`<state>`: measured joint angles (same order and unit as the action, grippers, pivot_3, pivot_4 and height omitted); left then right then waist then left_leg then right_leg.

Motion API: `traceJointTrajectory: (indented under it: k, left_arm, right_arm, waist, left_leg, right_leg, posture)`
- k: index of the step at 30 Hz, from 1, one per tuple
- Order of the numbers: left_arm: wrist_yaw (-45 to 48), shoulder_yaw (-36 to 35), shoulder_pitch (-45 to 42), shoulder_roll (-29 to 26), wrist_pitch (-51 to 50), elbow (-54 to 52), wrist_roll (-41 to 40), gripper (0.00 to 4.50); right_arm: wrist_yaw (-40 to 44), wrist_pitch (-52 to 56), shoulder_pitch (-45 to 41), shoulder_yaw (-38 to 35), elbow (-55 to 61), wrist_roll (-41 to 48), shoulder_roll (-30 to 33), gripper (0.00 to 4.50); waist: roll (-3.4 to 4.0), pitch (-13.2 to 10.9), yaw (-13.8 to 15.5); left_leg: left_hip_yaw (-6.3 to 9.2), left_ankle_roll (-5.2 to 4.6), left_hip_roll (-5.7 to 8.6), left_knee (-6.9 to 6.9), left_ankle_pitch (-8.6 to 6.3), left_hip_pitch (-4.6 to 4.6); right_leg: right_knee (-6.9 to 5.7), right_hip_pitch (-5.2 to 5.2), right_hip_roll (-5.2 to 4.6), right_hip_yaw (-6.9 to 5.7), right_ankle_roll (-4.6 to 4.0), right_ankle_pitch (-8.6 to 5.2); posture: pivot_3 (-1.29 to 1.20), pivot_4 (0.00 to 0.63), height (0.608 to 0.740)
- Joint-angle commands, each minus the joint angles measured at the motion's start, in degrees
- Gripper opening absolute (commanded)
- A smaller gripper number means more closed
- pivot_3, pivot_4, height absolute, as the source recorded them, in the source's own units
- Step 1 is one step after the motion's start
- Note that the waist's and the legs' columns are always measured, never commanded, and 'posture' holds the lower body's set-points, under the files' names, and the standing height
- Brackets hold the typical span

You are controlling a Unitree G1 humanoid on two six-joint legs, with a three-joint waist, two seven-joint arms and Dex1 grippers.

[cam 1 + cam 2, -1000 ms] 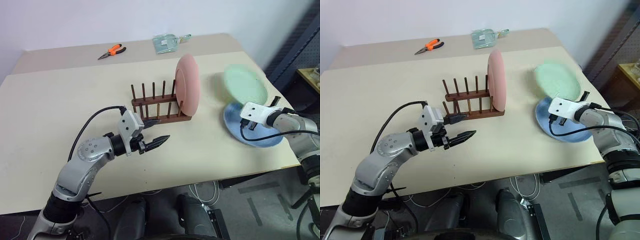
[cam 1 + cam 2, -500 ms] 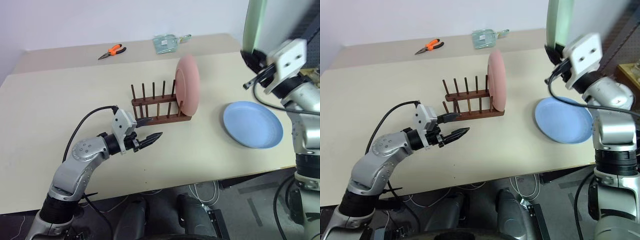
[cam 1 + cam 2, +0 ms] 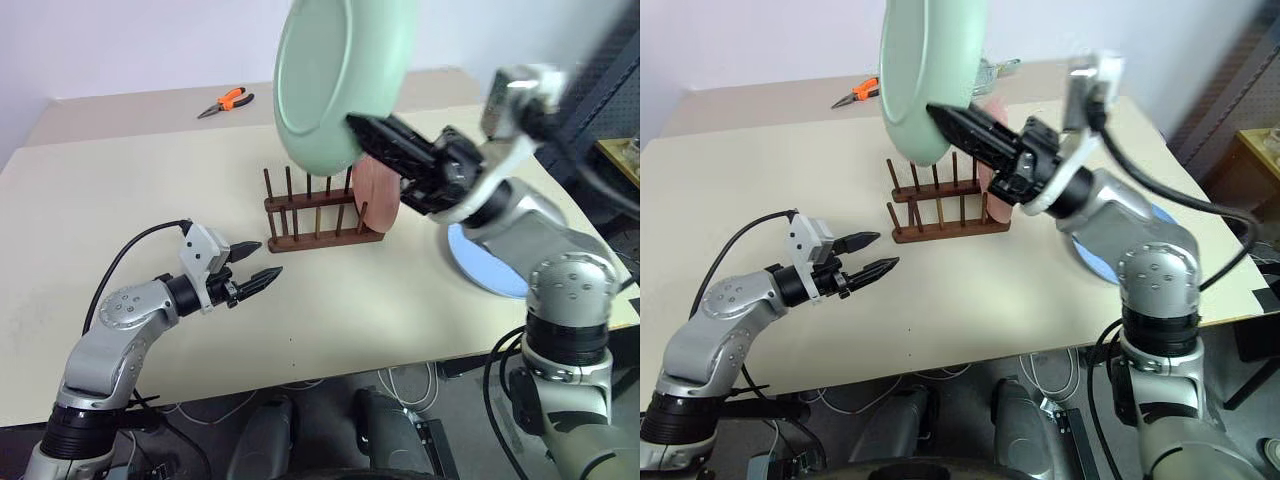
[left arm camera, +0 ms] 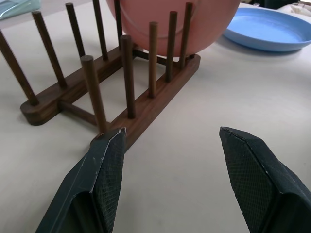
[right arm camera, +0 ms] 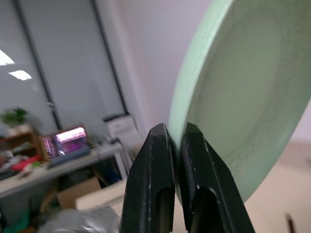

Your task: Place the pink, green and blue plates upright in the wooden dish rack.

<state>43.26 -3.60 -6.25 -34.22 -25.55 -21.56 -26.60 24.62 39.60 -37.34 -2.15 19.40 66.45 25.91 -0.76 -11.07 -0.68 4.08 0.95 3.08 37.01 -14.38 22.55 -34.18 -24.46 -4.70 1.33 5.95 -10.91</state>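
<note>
A: Since the earlier frame we see the right hand (image 3: 355, 122) has swung the green plate (image 3: 335, 75) up off the stack and over to above the wooden dish rack (image 3: 318, 222); before, it was low beside the blue plate. The left hand (image 3: 258, 262) has drifted toward the rack's near left end.

B: Agreed. We note the right hand is pinched tight on the green plate's rim, the plate standing on edge in the air, not touching the rack. In the right wrist view the two fingers (image 5: 153, 170) clamp the rim.

A: The left hand is part open, holding nothing, just off the rack's left front corner and above the bench (image 3: 120, 200).

B: We see the pink plate (image 3: 378, 190) upright in the rack's rightmost slot, partly hidden behind the right arm. The blue plate (image 3: 478, 268) lies flat on the bench, right of the rack, also partly covered by the arm.

A: Behind the rack, far side of the bench: orange-handled pliers (image 3: 226, 101). The rack's other slots are free.
</note>
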Motion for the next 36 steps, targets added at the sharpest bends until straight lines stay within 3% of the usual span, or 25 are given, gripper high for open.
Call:
traceJointTrajectory:
  k: [1, 17, 20, 24, 26, 31, 33, 36]
  left_arm:
    - [-0.67, -0.78, 0.38, 0.23, -0.09, -3.23, -0.95, 3.14]
    - [-1.27, 0.36, -0.08, 0.83, -1.13, -4.43, -1.09, 3.14]
    - [-1.36, 0.65, -0.25, 1.00, -1.27, -4.48, -0.99, 3.14]
    - [-1.45, 0.77, -0.34, 1.13, -1.44, -4.56, -1.01, 3.14]
    - [-1.49, 0.74, -0.26, 1.13, -1.58, -4.75, -1.06, 3.14]
    - [-1.78, 0.57, 0.14, 1.10, -1.95, -5.45, -1.27, 3.14]
    - [-1.62, 0.65, 0.27, 1.10, -2.13, -5.59, -1.48, 3.14]
    - [-0.74, 1.74, -0.45, 1.36, -2.13, -4.95, -1.48, 3.14]
  right_arm:
    - [2.60, -1.06, -1.55, 0.42, -2.07, -5.14, 0.29, 0.04]
    - [13.44, 1.55, -1.76, 4.06, -9.88, -20.94, 3.34, 0.04]
    - [14.81, 0.75, -1.80, 4.90, -9.53, -23.75, 3.63, 1.00]
    - [16.26, -3.18, -2.02, 5.97, -8.10, -29.36, 4.36, 2.94]
    - [16.78, -4.79, -2.28, 6.31, -7.60, -32.01, 5.11, 2.94]
    - [19.78, -11.04, -2.00, 1.11, -2.19, -38.07, 14.51, 2.94]
    - [21.33, -7.36, 1.93, -8.51, 0.53, -34.34, 21.01, 2.94]
    - [23.99, -2.71, 10.79, -16.97, 4.81, -29.76, 26.09, 2.94]
  waist:
    - [0.00, 0.00, 0.01]
    - [0.00, 0.00, -0.10]
    - [0.00, 0.00, -0.10]
    - [0.00, 0.00, -0.10]
    - [0.00, 0.00, -0.10]
    - [0.00, -0.01, 0.09]
    - [-0.01, -0.01, 0.39]
    - [-0.06, 0.01, 1.04]
  left_leg:
    - [0.00, 0.00, 0.00, 0.00, 0.00, 0.00]
    - [-0.04, 0.00, 0.00, -0.01, 0.00, -0.01]
    - [-0.04, 0.00, 0.00, 0.00, 0.00, 0.00]
    - [-0.04, 0.00, 0.00, 0.00, 0.00, 0.00]
    - [-0.05, 0.00, 0.00, 0.00, 0.00, 0.00]
    - [-0.04, 0.00, 0.04, 0.00, 0.00, 0.05]
    - [-0.03, 0.00, 0.04, 0.00, 0.00, 0.09]
    - [0.00, -0.02, 0.06, 0.02, -0.02, 0.14]
  right_leg:
    - [0.00, 0.00, 0.00, 0.00, 0.00, 0.00]
    - [-0.01, -0.01, 0.04, 0.00, 0.01, 0.00]
    - [-0.01, -0.01, 0.04, 0.00, 0.02, 0.00]
    - [-0.01, 0.00, 0.04, 0.00, 0.02, 0.00]
    - [-0.01, 0.00, 0.04, 0.00, 0.02, 0.00]
    - [0.03, -0.02, 0.01, -0.02, 0.05, -0.02]
    - [0.06, -0.01, -0.01, -0.02, 0.06, -0.02]
    - [0.10, 0.00, -0.02, -0.05, 0.08, -0.05]
  posture:
    - [0.00, 0.150, 0.739]
    - [0.00, 0.150, 0.739]
    - [0.00, 0.150, 0.739]
    - [0.00, 0.150, 0.739]
    - [0.00, 0.150, 0.739]
    - [0.00, 0.150, 0.739]
    - [0.00, 0.150, 0.739]
    - [0.00, 0.150, 0.739]
